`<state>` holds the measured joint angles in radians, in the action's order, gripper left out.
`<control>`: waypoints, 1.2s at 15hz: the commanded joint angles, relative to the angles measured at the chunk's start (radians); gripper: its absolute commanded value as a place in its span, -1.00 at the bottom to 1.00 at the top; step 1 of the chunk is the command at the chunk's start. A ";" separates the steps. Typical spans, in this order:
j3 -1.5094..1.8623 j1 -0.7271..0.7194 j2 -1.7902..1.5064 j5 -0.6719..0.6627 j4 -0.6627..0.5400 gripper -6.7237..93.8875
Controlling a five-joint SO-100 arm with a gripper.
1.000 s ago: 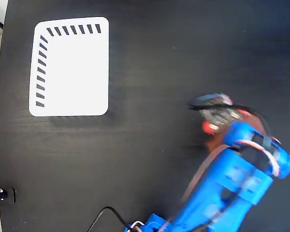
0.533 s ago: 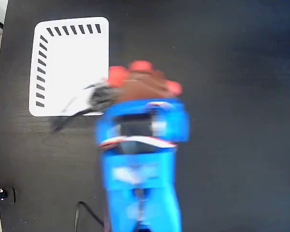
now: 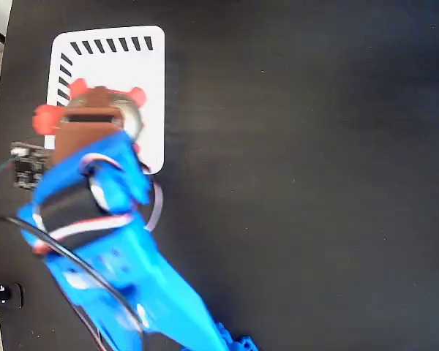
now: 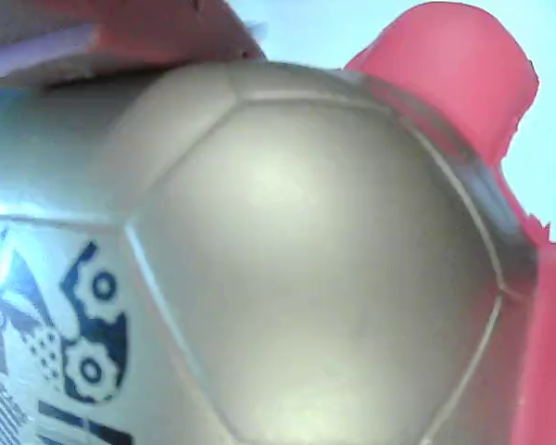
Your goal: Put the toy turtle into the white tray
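- Turtle — the toy turtle (image 3: 95, 110) sits at the blue arm's (image 3: 110, 248) tip, over the white tray (image 3: 150, 88) near the table's (image 3: 300, 175) upper-left corner in the fixed view.
- Jaws — they are holding the turtle.
- Gold shell (image 4: 287, 269) with sticker fills the wrist view.

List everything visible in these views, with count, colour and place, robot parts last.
toy turtle: one, red-orange legs and gold-tan shell, over the lower left part of the tray in the fixed view; its shell fills the wrist view.
white tray: one, white with dark slanted stripes on two edges, upper left of the table.
table: one, black, under everything.
small circuit board: one, dark, at the table's left edge, riding beside the arm.
arm: one, blue, reaching from the bottom edge toward the tray.
gripper: one, at the arm's tip; shut on the turtle.
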<state>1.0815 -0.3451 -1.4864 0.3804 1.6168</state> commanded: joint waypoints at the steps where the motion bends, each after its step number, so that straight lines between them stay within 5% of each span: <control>1: -0.101 -0.028 0.026 -0.026 0.003 -0.90; 14: -0.472 0.026 0.568 -0.074 -0.061 -0.89; 16: -0.477 0.028 0.581 -0.077 -0.063 -0.60; 18: -0.477 0.025 0.586 -0.080 -0.058 -0.09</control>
<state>0.6596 -0.3160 -0.8483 0.3007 1.5631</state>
